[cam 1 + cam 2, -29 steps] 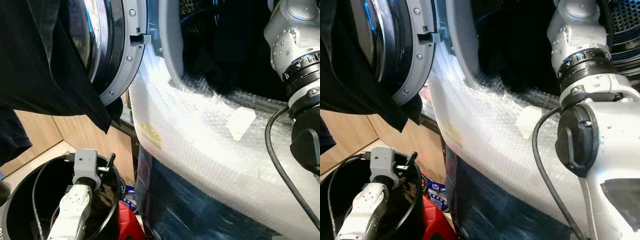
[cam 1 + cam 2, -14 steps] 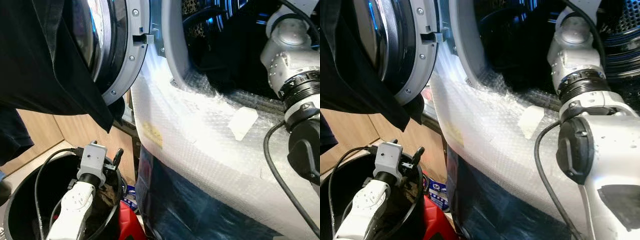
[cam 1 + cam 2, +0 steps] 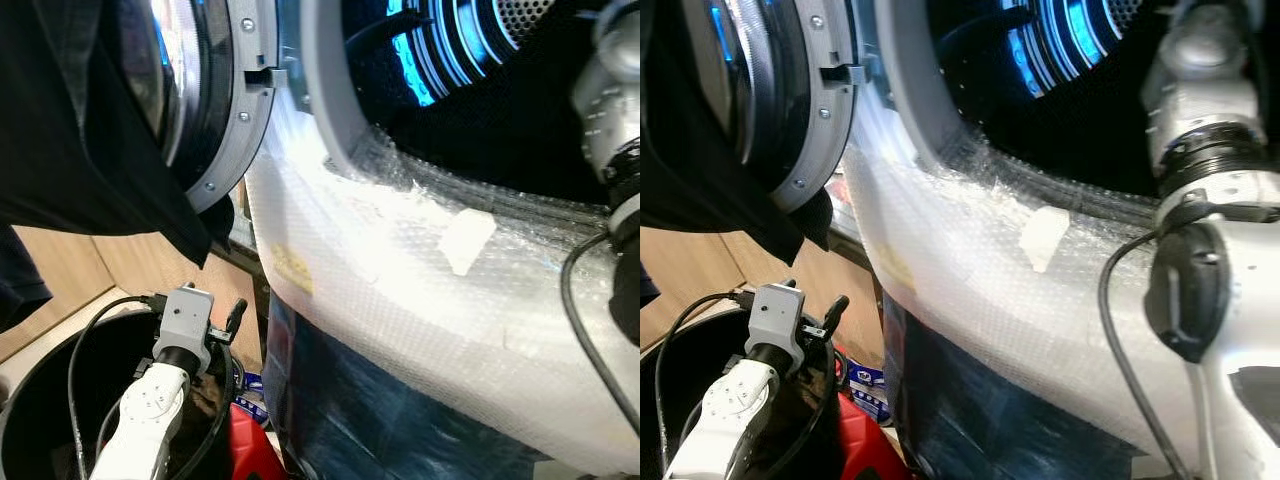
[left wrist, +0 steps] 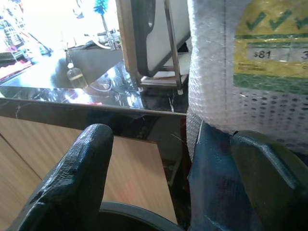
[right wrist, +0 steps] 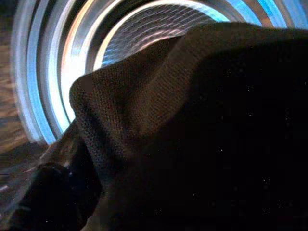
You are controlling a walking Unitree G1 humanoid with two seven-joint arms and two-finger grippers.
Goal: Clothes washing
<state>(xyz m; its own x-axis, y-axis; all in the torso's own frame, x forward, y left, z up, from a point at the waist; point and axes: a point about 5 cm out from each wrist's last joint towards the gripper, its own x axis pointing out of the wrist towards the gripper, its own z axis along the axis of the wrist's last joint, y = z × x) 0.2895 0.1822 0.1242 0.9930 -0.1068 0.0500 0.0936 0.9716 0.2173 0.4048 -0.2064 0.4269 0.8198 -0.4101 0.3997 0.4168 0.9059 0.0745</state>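
**Right arm deep in the drum, garment over its camera**

From the head cameras, the washing machine [image 3: 400, 270], wrapped in bubble wrap, was the landmark. The right arm [image 3: 1210, 250] reached up past its front into the lit drum [image 3: 450, 50]. Below its open door [image 3: 215, 90], the left gripper [image 3: 235, 318] hovered at the rim of the black bucket [image 3: 30, 400].

In the left wrist view, the left gripper's fingers [image 4: 72, 178] stood apart, holding nothing, facing the machine's lower corner.

In the right wrist view, a dark garment [image 5: 202, 134] draped across the lens inside the drum; I could not tell how the right gripper's fingers stood. Pushing the cloth well past the door lip looked wise.
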